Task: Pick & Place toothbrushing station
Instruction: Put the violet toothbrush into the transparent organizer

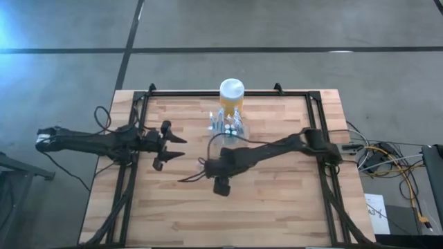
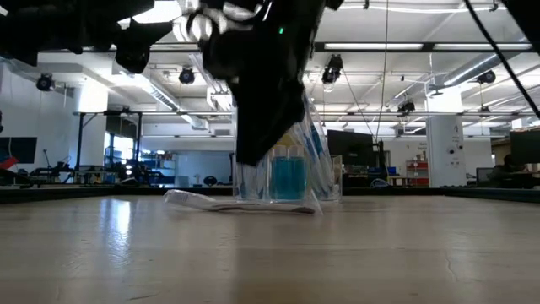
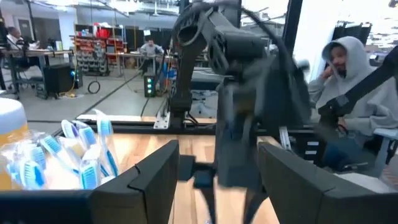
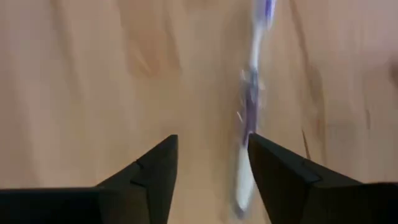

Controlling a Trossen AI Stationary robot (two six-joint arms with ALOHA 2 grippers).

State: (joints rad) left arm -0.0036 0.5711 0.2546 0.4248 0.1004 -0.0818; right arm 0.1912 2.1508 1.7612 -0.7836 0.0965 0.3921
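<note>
I find no readable text from here, no label on the jar [image 1: 231,94], none on the toothbrushes [image 3: 87,155], no brand on the arms, no legible sign in the room behind, paper at the table's edge too small to read

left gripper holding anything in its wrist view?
No. The left gripper stands open with nothing between its fingers; the toothbrushing station sits off to one side.

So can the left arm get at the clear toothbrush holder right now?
Probably yes: the left gripper is open and the bare table lies between it and the holder; the right arm sits nearer the front.
</note>
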